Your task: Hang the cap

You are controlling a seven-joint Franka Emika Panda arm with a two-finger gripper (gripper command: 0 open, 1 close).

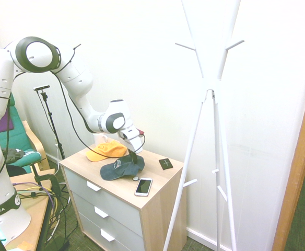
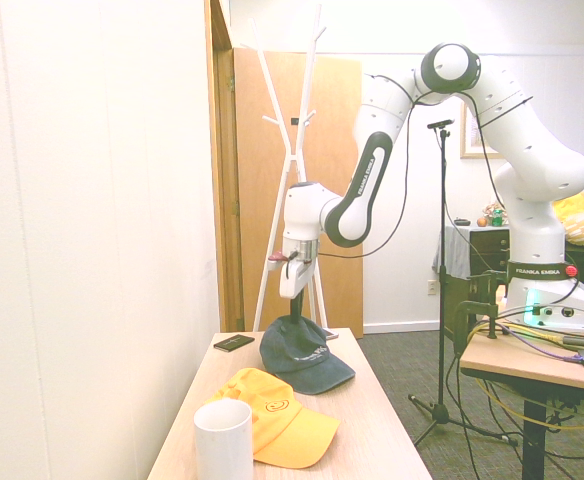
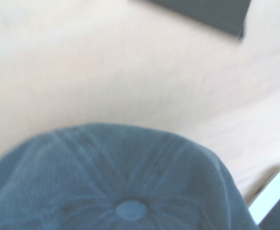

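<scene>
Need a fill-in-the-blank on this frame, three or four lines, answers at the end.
1. The jaws are closed at the crown of the dark navy-grey fabric cap, which rests on the ____.
2. The cap with the smiley print is ____.
3. The white cylindrical mug stands beside the ____ cap.

Missing words: dresser; yellow-orange; yellow-orange

The white Franka arm (image 1: 77, 78) arches high from its base, its elbow (image 2: 450, 70) raised and its forearm (image 2: 364, 190) slanting down to a bent wrist (image 2: 312, 212), while the two-finger pincer (image 2: 296, 312) points straight down, its dark fingers (image 2: 296, 304) closed together.
</scene>
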